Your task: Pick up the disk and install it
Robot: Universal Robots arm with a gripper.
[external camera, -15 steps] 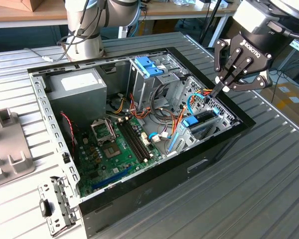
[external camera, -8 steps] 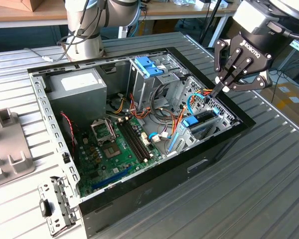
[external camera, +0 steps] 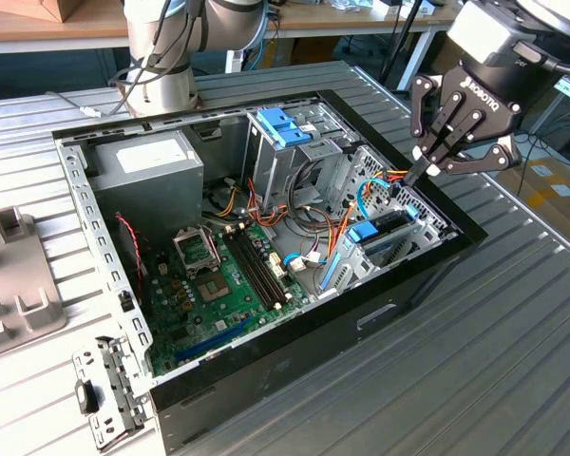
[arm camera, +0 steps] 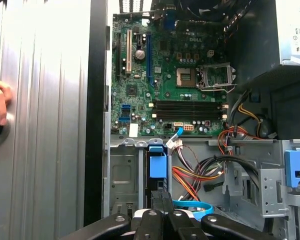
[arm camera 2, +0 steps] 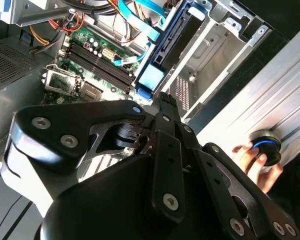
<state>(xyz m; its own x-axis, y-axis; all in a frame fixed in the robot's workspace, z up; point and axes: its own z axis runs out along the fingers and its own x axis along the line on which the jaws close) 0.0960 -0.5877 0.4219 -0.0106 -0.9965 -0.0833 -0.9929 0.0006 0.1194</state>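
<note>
Sitting in drive bay (external camera: 432,220): disk (external camera: 385,228); gripper (external camera: 421,174) closed above.

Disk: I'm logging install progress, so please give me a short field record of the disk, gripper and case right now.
disk: in the drive bay, at the exterior view's right end of the case; whether fully seated, cannot tell
gripper: shut, holding nothing, hovering over the drive bay
case: open, lying flat on the ribbed metal table
hand: a person's, on a round button beside the case
</note>
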